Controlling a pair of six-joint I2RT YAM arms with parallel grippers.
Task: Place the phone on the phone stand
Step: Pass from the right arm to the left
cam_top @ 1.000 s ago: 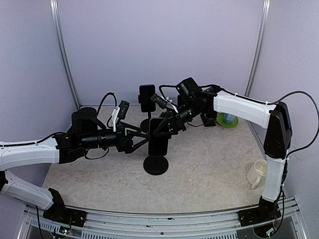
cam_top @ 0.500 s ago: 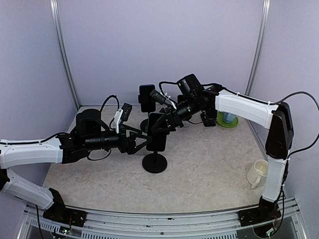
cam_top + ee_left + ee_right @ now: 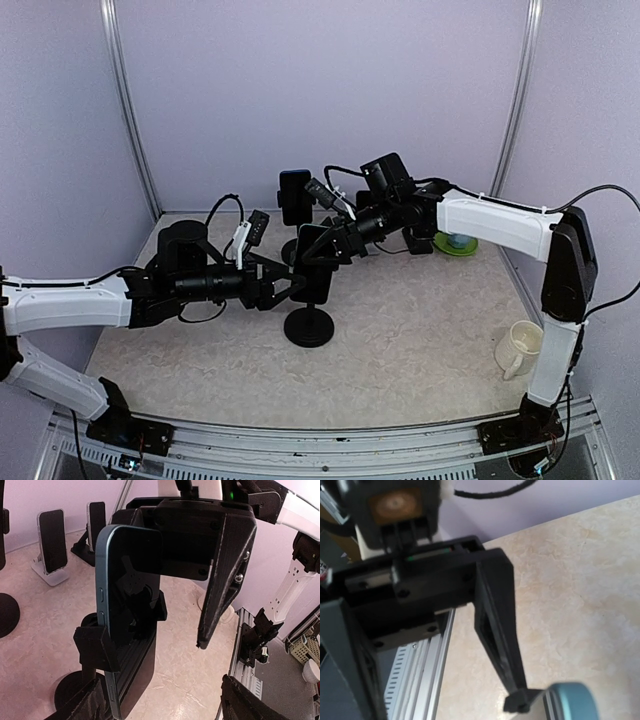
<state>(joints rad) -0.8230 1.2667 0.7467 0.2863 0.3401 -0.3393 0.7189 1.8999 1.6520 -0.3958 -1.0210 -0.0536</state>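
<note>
The phone (image 3: 317,270) sits in the phone stand (image 3: 308,328). The right end effector (image 3: 323,252) and left end effector (image 3: 285,289) both have fingers spread.

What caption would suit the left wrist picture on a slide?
Blue phone seated in the phone stand, the right arm's fingers open beside it.

- Your left arm (image 3: 70,303): white shell, black joints, black wrist.
- Your right arm (image 3: 495,222): same white shell, black elbow block.
- Black cables (image 3: 612,188) loop off both arms.
- Your right fingers (image 3: 227,565): matte black plastic, small screws (image 3: 240,578) showing.
</note>
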